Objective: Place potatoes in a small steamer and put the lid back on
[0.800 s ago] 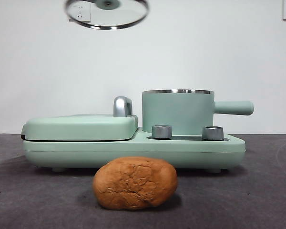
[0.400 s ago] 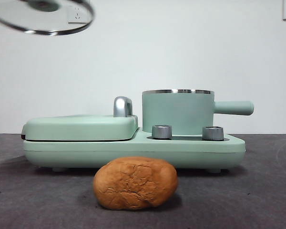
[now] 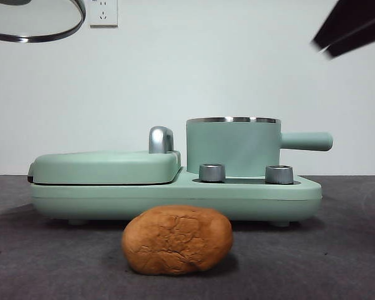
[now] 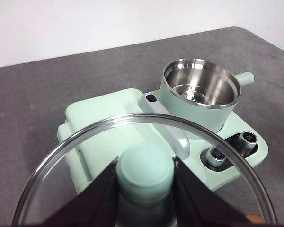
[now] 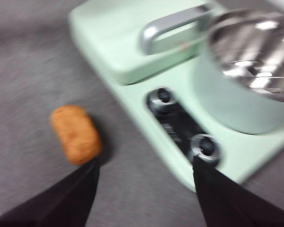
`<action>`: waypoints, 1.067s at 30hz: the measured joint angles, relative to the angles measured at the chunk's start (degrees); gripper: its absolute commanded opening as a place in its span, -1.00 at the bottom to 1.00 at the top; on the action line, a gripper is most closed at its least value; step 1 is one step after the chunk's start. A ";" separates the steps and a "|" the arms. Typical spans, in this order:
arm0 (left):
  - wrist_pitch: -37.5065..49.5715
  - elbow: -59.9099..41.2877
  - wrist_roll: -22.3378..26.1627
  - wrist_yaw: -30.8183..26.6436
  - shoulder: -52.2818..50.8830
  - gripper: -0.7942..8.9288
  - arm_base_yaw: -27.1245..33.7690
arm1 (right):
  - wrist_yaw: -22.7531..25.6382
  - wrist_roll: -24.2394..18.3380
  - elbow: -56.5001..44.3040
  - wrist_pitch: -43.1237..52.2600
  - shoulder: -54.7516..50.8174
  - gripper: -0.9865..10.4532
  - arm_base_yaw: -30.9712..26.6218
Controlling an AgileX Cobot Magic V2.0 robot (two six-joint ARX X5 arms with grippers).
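2 claws | L claw point(image 4: 145, 177) grips lid point(image 4: 75, 156) knob, aloft | R claw point(image 5: 144, 172) wide above potato point(image 5: 75, 133)

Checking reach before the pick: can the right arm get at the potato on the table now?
Probably yes. The potato lies alone in front of the cooker, nothing over it, and the right gripper hangs open above.

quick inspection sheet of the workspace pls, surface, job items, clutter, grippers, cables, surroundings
surface: dark grey table, bare around the appliance
job's things: potato on the table in front of the appliance; small steamer open, steel inside with nothing in it; lid held aloft by its knob
clutter: nothing seen
grippers: left gripper shut on the lid knob; right gripper open, above the table near the potato
cables: nothing seen
surroundings: white wall, wall socket; mint griddle section closed
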 measured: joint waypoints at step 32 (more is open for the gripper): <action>-0.35 -0.02 -1.46 0.00 0.59 -0.82 0.15 | 0.44 0.13 2.12 19.06 39.93 -0.23 17.86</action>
